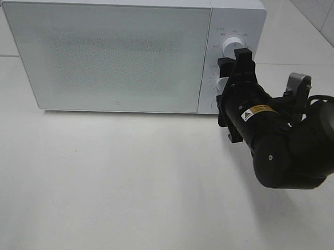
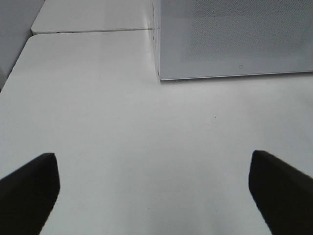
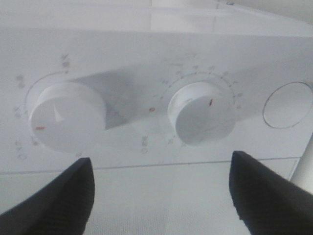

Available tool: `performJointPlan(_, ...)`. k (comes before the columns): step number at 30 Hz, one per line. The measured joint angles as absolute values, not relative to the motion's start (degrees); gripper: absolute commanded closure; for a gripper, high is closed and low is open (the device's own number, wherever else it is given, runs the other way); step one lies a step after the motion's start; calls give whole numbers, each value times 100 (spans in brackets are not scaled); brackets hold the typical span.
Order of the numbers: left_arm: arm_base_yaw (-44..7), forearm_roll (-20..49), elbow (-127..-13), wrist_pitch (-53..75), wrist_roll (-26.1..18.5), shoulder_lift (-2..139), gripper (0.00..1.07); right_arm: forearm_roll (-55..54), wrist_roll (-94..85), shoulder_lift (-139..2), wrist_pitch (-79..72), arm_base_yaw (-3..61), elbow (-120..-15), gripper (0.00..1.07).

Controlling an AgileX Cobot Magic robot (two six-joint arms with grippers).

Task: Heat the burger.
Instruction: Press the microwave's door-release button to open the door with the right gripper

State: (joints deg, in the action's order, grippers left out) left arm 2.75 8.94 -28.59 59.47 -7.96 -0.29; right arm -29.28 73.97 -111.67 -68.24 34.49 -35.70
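Observation:
The burger is out of view. The white microwave (image 1: 104, 50) stands at the back of the table with its door shut. My right gripper (image 1: 240, 55) is at the control panel, just in front of the two white knobs (image 3: 66, 117) (image 3: 200, 112). Its jaws stand wide apart and open in the right wrist view (image 3: 161, 171), with nothing between the fingers (image 3: 264, 191). My left gripper (image 2: 154, 191) hovers open over bare table, in front of the microwave's lower left corner (image 2: 161, 76).
A round button (image 3: 287, 105) sits beside the second knob on the panel. The white table (image 1: 125, 184) stretches out in front of the microwave. The right arm's black body (image 1: 288, 147) hangs over the table's right side.

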Motion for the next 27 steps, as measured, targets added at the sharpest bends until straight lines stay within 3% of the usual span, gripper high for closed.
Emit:
performJointPlan(8,275,894,-2859,5947,-796,-29,9,-2229,6595,-10468,-5741,3449,-3186,32)
performJointPlan(13,275,894,-2859,5947,-796,-29,9,-1272,5369,-9631,-3793,3449,-3163,32)
performJointPlan(16,275,894,-2859,5947,-796,-29,9,-1197,5202,-9528,-3495,3449,-3157,32)
performJointPlan(18,275,894,-2859,5947,-796,-29,9,-1146,4521,-9162,-2418,3449,-3157,32)
performJointPlan(27,275,894,-2859,5947,-796,-29,9,-1163,2601,-8571,-149,3449,-3564,32)
